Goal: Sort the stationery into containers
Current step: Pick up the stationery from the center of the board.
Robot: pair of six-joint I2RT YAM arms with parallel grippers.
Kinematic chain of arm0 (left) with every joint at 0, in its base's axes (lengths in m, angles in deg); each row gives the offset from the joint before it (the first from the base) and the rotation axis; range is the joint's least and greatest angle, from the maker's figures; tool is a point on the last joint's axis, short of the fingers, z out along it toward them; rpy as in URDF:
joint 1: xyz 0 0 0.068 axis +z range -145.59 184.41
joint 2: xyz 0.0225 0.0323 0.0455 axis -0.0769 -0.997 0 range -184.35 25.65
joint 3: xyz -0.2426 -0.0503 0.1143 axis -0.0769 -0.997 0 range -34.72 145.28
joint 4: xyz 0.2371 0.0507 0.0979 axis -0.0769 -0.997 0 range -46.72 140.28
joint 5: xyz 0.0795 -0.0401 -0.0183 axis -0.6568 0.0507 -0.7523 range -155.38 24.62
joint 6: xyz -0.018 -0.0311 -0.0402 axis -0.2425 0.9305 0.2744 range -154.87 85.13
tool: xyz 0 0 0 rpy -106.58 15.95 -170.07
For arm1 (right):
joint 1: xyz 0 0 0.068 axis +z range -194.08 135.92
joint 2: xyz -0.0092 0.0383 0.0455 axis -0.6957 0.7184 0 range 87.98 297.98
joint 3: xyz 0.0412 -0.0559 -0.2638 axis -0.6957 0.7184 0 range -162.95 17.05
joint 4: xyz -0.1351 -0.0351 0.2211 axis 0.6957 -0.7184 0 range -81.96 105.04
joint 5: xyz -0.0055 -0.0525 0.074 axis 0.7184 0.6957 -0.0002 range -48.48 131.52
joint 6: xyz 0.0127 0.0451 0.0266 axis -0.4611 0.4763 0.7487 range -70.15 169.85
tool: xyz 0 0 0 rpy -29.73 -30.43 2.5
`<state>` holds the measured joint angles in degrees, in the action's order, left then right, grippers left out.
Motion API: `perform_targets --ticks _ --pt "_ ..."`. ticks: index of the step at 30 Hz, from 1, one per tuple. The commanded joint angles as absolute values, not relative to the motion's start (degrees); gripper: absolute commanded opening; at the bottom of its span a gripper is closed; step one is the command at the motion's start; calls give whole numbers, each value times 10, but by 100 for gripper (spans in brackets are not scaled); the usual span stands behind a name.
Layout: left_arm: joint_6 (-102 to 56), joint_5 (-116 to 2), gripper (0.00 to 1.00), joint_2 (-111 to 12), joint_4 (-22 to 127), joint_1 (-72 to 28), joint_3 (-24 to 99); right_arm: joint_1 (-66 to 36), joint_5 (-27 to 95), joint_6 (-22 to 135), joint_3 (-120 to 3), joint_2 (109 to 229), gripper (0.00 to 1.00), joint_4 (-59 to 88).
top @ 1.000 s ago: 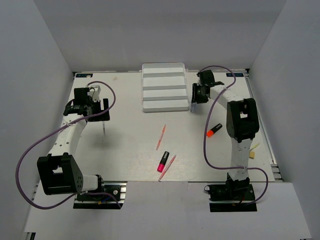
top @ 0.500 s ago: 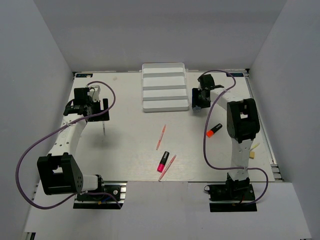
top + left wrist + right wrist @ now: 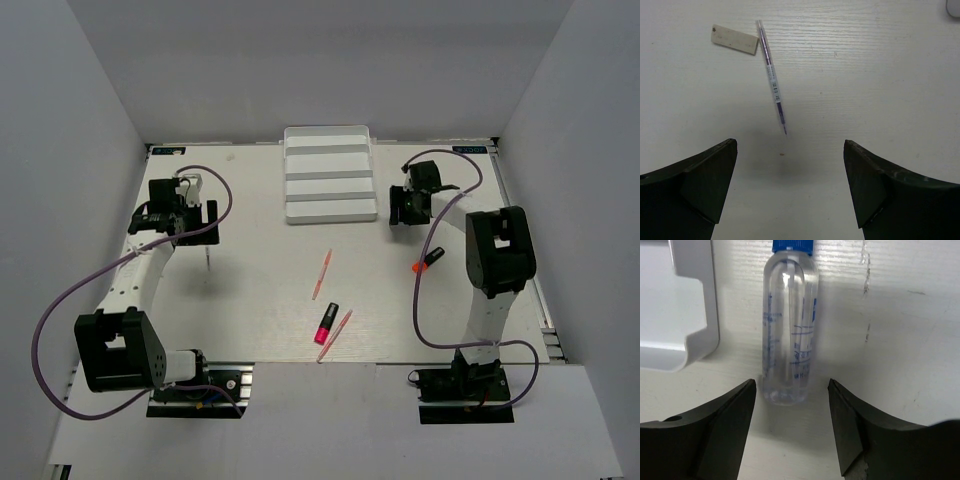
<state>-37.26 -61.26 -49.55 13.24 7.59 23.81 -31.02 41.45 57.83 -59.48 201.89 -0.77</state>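
Room: the table (image 3: 260,290) is boxed by walls on the left, right and far sides. The white tray (image 3: 330,190) sits at the far middle, and all its stepped rows are bare. The mid-table between the arms is mostly open. It carries only one pink-orange stick (image 3: 322,273), the other stick (image 3: 336,333) and the pink-and-black marker (image 3: 326,323), which lies just beside that second stick. The orange-and-black marker (image 3: 428,260) is on the right, close under the right arm's cable.

Right gripper (image 3: 791,385): fingers are spread and hold nothing. The clear bottle (image 3: 790,330) lies flat on the table ahead of them, centred on the gap, with a sliver of table showing on each side. Its blue cap points away from the camera, it has blue print on the body, and it looks nearly empty. It is just beside the tray's corner (image 3: 685,300), not touching.

Left gripper (image 3: 790,142): fingers are wide apart and empty, above bare table. The thin pen (image 3: 772,80) lies ahead of them at a slight diagonal, tip toward the gripper. It has a clear barrel with a purple core and a white label band. Its far end is just beside a small tan rectangle (image 3: 735,39); I can't tell whether they touch.

Views: only the right wrist shows the bottle, since the gripper hides it from above. Only the left wrist shows the tan rectangle. From the top the pen (image 3: 207,258) is a faint line.
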Motion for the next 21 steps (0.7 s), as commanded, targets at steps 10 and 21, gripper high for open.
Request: perform_targets --ticks 10,21 --pt "-380 -599 97 -470 147 78 239 -324 406 529 -522 1977 60 103" --pt "-381 -597 97 -472 152 78 229 -324 399 501 -613 2031 58 66"
